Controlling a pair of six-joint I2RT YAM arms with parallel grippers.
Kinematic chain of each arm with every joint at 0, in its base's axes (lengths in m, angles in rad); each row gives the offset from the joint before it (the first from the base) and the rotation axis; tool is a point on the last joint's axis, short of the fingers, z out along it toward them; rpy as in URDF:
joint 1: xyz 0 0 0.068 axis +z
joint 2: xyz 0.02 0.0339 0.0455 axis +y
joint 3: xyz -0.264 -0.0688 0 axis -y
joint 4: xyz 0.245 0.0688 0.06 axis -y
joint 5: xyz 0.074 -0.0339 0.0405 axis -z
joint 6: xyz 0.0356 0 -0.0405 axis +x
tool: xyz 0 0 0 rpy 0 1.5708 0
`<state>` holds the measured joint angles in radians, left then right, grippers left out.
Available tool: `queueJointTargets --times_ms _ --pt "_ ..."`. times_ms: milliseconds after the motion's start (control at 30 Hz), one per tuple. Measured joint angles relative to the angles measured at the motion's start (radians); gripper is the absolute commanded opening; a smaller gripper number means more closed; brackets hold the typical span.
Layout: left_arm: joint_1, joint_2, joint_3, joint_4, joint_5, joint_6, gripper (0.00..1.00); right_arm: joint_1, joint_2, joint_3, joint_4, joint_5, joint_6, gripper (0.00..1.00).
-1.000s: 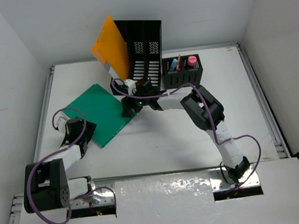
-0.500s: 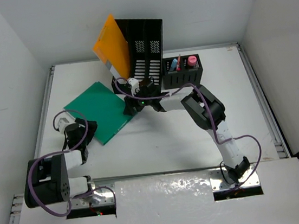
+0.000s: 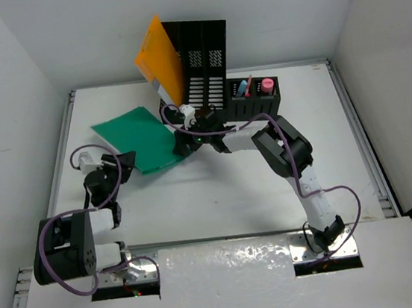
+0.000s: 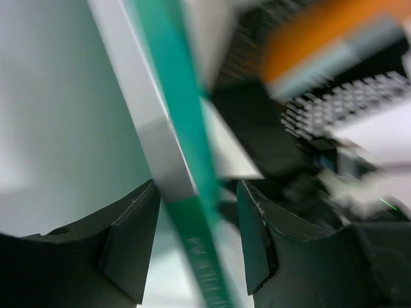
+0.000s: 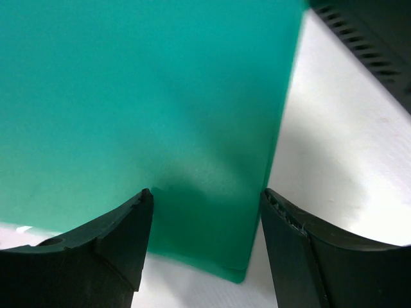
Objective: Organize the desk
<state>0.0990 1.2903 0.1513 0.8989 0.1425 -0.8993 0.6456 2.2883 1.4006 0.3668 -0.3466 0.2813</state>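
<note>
Two right fingers [image 5: 96, 256] hang spread over green folder [image 5: 128, 96] and desk [image 5: 334, 160]; left fingers [image 4: 128, 244] straddle folder's edge, grip unclear.

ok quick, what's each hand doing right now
Left hand: around the edge of the green folder; grip cannot be told.
Right hand: open over the green folder, holding nothing.

left arm [image 3: 101, 186] folded near base, left jaws apart | right arm [image 3: 288, 148] reaching far forward-left, right jaws apart
</note>
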Motion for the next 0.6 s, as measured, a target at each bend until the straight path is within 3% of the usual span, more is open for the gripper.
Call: queueJointTargets --times_ms 267,367,400,433,600 --pt "-0.016 0.09 0.0 0.175 0.171 -0.096 0.46 0.032 -0.003 -0.001 -0.016 -0.062 0.01 0.66" --pt "-0.014 0.157 -0.001 0.241 0.198 -0.131 0.28 0.032 -0.006 -0.001 -0.024 -0.06 0.005 0.66" --pt "-0.014 0.175 -0.001 0.258 0.209 -0.14 0.05 0.031 -0.007 -0.001 -0.027 -0.055 0.003 0.66" --pt "-0.014 0.186 0.0 0.27 0.222 -0.15 0.0 0.03 -0.008 -0.001 -0.031 -0.048 0.0 0.66" --pt "-0.014 0.193 0.05 0.221 0.269 -0.137 0.0 0.026 -0.013 0.0 -0.045 -0.036 -0.011 0.68"
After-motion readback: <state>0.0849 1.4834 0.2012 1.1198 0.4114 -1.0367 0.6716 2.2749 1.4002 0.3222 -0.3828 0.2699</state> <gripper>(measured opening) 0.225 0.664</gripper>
